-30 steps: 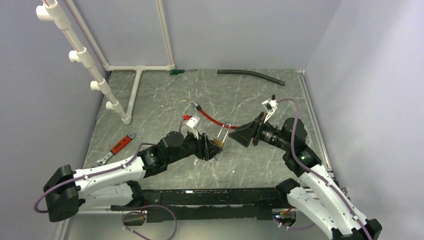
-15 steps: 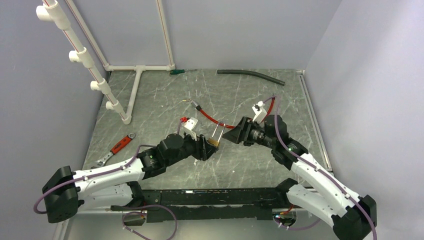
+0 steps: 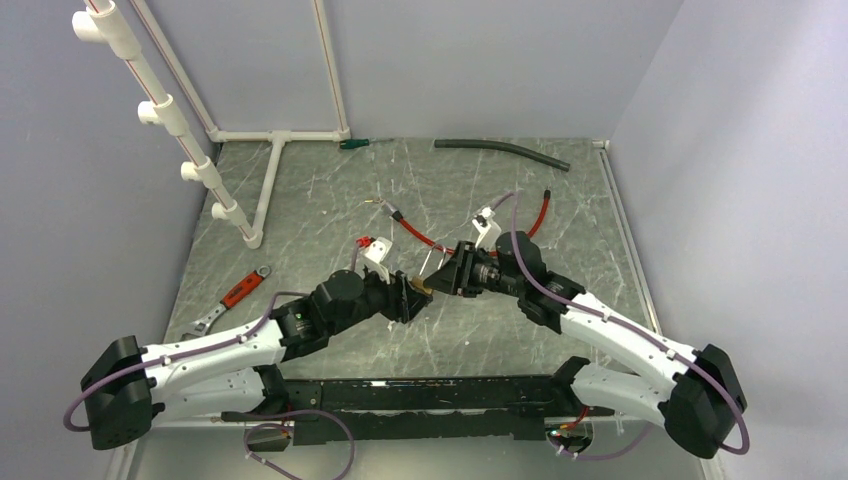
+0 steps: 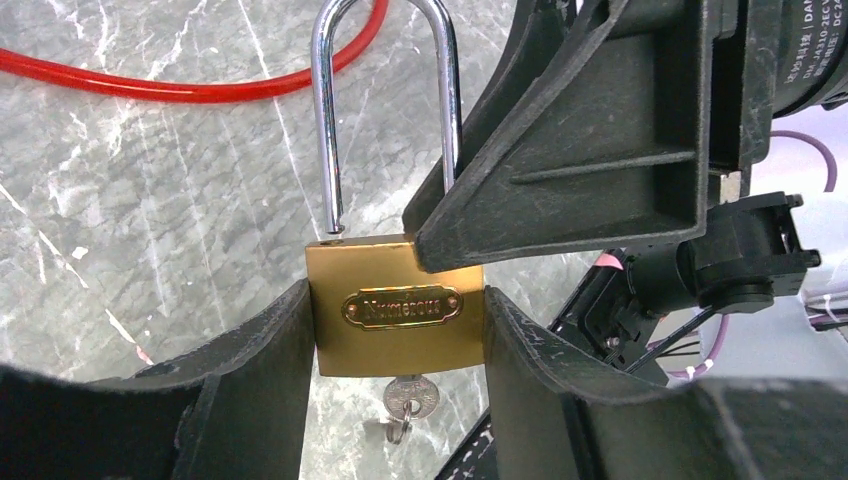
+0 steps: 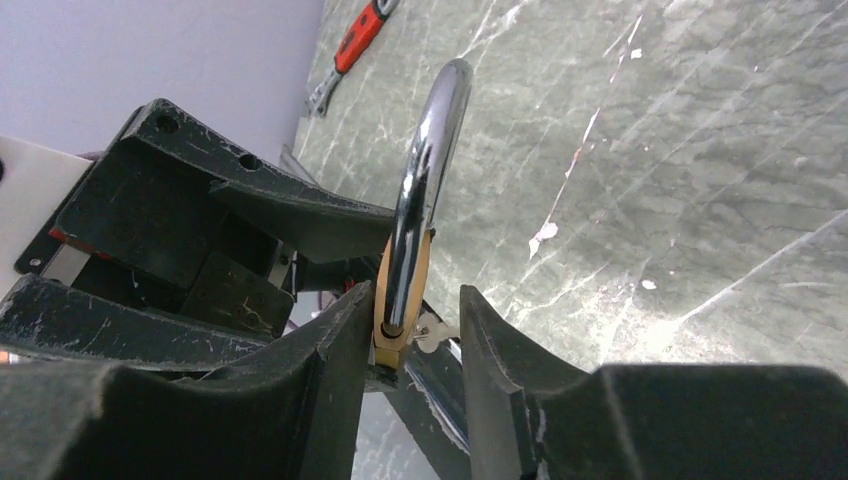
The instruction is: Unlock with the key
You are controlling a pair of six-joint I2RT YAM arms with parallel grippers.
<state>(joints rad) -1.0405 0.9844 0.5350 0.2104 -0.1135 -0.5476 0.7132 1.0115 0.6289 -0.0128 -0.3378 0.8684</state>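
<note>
While the left gripper [image 4: 396,300] clamped the brass padlock [image 4: 395,310] by its two narrow sides, one finger [image 4: 265,360] pressed to each, the body sat upright right between the fingertips. Its steel shackle [image 4: 325,120] rose beyond them, and the key [image 4: 408,402] hung from the underside, back toward the palm. The right gripper [image 5: 405,325] faced the lock edge-on. Its jaws stood parted and straddled the foot of the shackle, one finger against the brass and the other showing a sliver of gap, so no grip could be seen there. There was one padlock, one key and one shackle between two grippers. Beyond the jaws lay one red cable [image 4: 200,90], passing just past the top of the shackle, with one red-handled wrench [image 5: 352,42] and one black hose [image 3: 500,152] well away from both sets of jaws. Only the left wrist view gave the nameplate and the shackle's free leg, whose tip stood just at the body's top face — seated or lifted, it could not be told. The right wrist view gave only the lock's thin edge and the key. Only the top view showed the hose — and in that view the lock was a small speck where the two grippers met.
</note>
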